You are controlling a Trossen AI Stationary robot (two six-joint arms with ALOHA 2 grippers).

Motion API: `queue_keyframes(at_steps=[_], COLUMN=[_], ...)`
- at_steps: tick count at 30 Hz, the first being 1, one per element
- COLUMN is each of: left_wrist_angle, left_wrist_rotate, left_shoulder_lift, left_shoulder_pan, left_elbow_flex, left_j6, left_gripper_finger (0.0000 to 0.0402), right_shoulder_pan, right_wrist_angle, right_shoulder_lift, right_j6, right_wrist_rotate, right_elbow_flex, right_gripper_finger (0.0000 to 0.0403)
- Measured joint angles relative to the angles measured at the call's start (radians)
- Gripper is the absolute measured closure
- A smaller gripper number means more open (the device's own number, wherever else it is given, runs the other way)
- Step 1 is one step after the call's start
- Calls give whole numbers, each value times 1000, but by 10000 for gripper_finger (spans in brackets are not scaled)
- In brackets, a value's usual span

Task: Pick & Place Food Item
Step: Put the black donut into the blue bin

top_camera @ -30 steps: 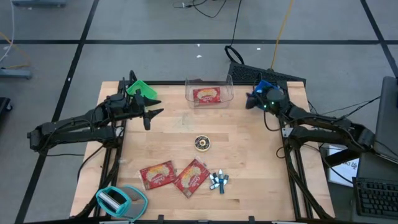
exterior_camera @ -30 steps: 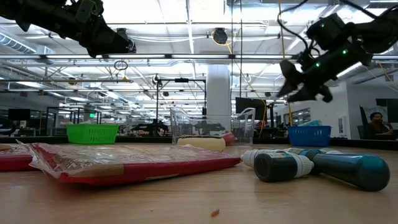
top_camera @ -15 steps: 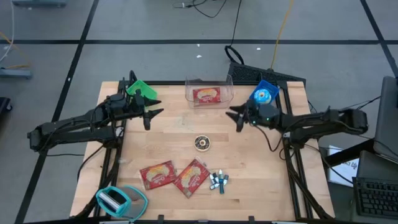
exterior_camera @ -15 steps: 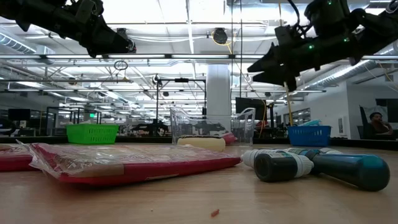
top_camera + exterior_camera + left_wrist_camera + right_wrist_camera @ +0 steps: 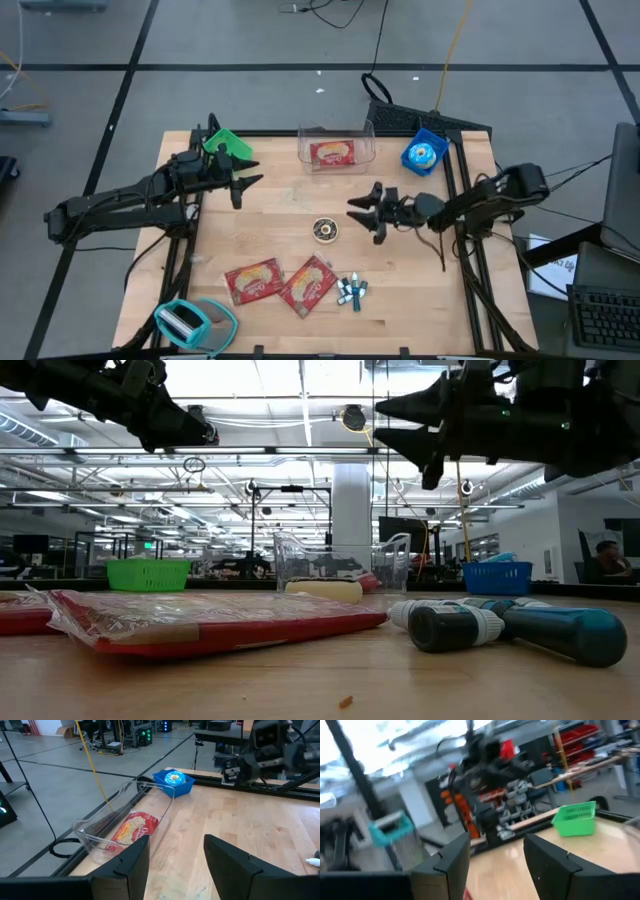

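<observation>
a: which step are we at?

b: the approach, i'd say. the right gripper (image 5: 362,212) hangs above the table (image 5: 420,270), just beside the small round donut (image 5: 325,230) and on the side of it toward the clear bin (image 5: 336,146). its fingers stand apart with nothing between them, so no pick has happened.

a: and the food?

b: two red snack packets (image 5: 280,283) lie flat and side by side near the front edge, on the far side of the donut from the bin. a cluster of small blue-capped tubes (image 5: 351,291) sits just beside them. a third packet (image 5: 332,153) already lies inside the bin.

a: the other arm?

b: the left gripper (image 5: 243,174) waits near the green basket (image 5: 228,143), to the side of the bin, fingers parted and empty.

a: what does the next move call for?

b: as i judge it, the right gripper must travel toward the donut, tip its fingers downward and come onto an edge, since a flat pouch gives little to pinch. the crinkly wrapper visible in the low view could slip. then lift and carry it to the bin.
</observation>
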Motion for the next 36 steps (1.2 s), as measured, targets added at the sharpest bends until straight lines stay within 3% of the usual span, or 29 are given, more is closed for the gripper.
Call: queue_keyframes(at_steps=[4, 10, 14, 22, 36], left_wrist_angle=[0, 0, 0, 0, 0], left_wrist_rotate=[0, 0, 0, 0, 0], left_shoulder_lift=[0, 0, 0, 0, 0], left_shoulder_pan=[0, 0, 0, 0, 0], left_elbow_flex=[0, 0, 0, 0, 0], left_j6=[0, 0, 0, 0, 0], left_gripper_finger=[215, 215, 215, 215, 215], right_shoulder_pan=[24, 29, 29, 25, 0], right_wrist_angle=[-264, -1132, -1451, -1452, -1515], right_shoulder_lift=[12, 34, 133, 287, 321], right_j6=[0, 10, 18, -31, 1], right_wrist_rotate=[59, 164, 205, 155, 156], right_elbow_flex=[108, 457, 624, 699, 700], right_gripper_finger=[226, 206, 191, 175, 179])
